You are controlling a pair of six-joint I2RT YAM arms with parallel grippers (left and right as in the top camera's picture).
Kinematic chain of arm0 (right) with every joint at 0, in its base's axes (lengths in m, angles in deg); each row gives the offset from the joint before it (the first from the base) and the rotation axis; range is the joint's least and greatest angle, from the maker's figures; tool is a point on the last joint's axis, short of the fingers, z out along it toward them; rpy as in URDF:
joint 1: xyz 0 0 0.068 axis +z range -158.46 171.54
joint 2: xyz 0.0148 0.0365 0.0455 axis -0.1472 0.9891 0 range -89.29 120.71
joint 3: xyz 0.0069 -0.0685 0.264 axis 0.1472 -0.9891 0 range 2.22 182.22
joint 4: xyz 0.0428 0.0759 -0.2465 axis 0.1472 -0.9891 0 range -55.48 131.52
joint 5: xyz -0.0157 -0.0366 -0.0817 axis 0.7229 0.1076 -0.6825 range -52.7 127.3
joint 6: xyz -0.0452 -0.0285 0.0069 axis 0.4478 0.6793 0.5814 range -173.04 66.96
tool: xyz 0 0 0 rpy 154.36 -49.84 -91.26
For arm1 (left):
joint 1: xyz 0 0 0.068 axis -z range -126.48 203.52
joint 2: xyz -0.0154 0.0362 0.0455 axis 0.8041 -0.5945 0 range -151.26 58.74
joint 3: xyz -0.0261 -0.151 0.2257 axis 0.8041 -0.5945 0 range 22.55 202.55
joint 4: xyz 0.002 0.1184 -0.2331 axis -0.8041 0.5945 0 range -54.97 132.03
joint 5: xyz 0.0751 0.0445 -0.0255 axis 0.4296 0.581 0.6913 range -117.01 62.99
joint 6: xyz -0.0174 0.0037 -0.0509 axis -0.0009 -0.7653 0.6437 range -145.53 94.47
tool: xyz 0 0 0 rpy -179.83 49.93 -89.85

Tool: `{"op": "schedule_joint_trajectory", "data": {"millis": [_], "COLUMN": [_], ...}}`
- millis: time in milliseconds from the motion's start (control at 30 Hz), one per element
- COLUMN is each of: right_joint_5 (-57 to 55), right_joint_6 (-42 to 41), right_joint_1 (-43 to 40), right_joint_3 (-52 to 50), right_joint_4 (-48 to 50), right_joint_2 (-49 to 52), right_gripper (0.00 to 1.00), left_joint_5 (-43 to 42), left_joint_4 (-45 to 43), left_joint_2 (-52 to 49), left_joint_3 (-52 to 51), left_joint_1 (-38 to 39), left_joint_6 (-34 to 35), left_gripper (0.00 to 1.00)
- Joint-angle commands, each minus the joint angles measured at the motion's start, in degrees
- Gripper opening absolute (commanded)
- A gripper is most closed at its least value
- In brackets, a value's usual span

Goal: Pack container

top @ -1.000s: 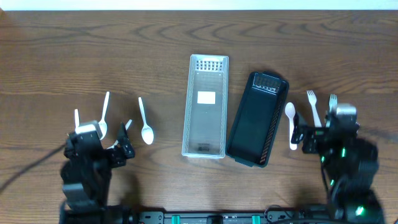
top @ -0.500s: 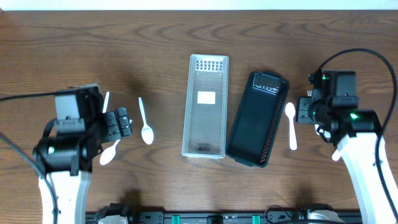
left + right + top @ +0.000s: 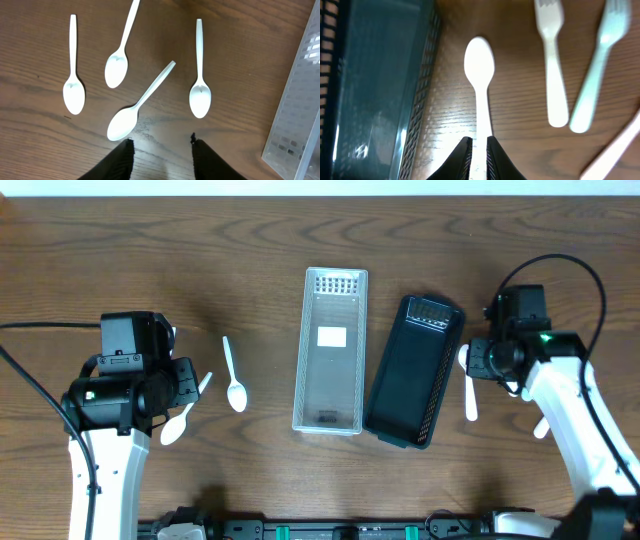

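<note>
Wooden table [image 3: 500,240] bearing clear tray [image 3: 332,380], black basket [image 3: 405,380], white spoons [image 3: 237,395], forks [image 3: 555,65].

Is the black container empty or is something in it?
Empty: the black container shows only its bare floor from overhead.

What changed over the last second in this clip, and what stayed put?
Both arms moved out from the near edge of the table. The right gripper went in beside the black container and shut in the air above the handle of the white spoon there. The left gripper came over the spoons on the left, jaws apart, holding nothing. The clear tray, black container and utensils stayed put.
</note>
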Motion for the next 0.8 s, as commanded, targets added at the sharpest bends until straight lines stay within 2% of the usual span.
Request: {"op": "schedule_joint_trajectory", "data": {"millis": [0,167,367,500,767], "right_joint_5": [4.2,11.2,16.6,23.9,28.1], "right_joint_6": [0.1,2.4,4.5,7.5,8.3], "right_joint_1": [-0.4,-0.4,-0.4,-0.4,-0.4], "right_joint_3": [1.0,1.0,1.0,1.0,1.0], "right_joint_4": [0.7,3.4,7.9,12.4,16.1], "right_joint_2": [3.6,8.0,8.7,8.7,8.7], "right_gripper": [0.14,0.12,0.12,0.13,0.15], "left_joint_5": [0.0,0.0,0.0,0.0,0.0], "left_joint_4": [0.3,0.3,0.3,0.3,0.3], "left_joint_2": [-0.2,-0.2,-0.2,-0.2,-0.2], "left_joint_3": [0.9,0.9,0.9,0.9,0.9], "left_joint_1": [0.0,0.0,0.0,0.0,0.0], "left_joint_6": [0.2,0.2,0.2,0.2,0.2], "left_gripper": [0.37,0.37,0.37,0.41,0.42]}}
